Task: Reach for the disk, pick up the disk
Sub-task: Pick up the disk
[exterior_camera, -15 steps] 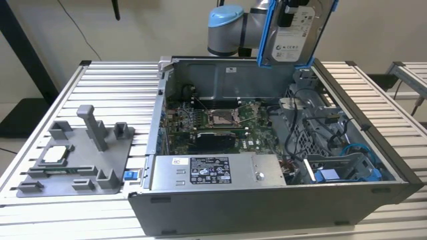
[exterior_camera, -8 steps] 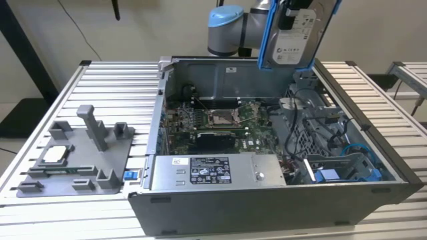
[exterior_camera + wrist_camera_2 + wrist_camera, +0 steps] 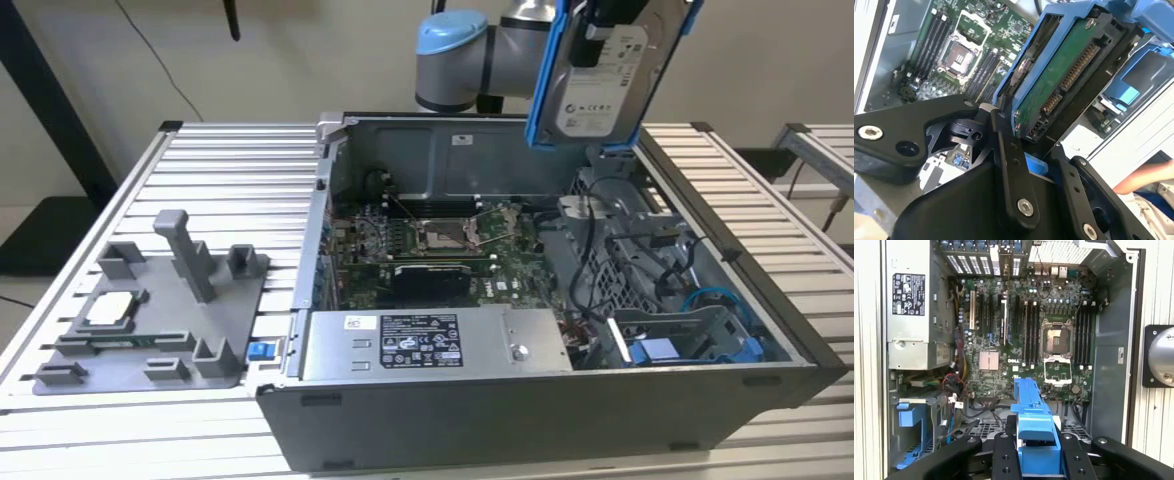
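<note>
One grey fixture plate [image 3: 147, 320] on the slatted table's [image 3: 227, 160] left, one open computer case [image 3: 534, 400] at centre, one disk [image 3: 601, 75] lifted clear above the case's far-right edge, one gripper [image 3: 1036, 460] clenched on its blue frame, open air all around it

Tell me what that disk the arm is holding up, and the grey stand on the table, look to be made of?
The disk: a silver-grey, likely metal body with a white paper-like label, framed in glossy bright blue plastic; its underside is a green circuit board. The gripper is shut on it. The grey stand looks like matte moulded plastic, uniformly grey.
</note>
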`<state>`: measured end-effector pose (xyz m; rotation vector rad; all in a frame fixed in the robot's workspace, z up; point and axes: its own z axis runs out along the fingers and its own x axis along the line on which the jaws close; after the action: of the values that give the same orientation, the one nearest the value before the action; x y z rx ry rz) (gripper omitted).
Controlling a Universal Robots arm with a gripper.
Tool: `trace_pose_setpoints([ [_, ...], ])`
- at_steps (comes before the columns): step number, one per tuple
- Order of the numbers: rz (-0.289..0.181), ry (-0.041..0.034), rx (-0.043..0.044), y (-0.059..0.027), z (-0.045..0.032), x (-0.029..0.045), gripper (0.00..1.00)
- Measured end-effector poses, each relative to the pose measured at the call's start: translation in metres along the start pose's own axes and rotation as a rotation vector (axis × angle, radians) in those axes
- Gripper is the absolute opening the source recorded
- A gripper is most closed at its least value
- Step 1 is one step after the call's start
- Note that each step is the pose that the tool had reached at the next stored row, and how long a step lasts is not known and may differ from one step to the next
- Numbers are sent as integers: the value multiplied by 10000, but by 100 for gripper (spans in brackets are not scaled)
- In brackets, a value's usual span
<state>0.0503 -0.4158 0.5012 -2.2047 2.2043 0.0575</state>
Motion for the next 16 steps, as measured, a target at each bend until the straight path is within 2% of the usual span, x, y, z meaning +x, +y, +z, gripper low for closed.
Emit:
trace_pose_setpoints([
  [16,1,13,-10,-217,-16,335,0],
])
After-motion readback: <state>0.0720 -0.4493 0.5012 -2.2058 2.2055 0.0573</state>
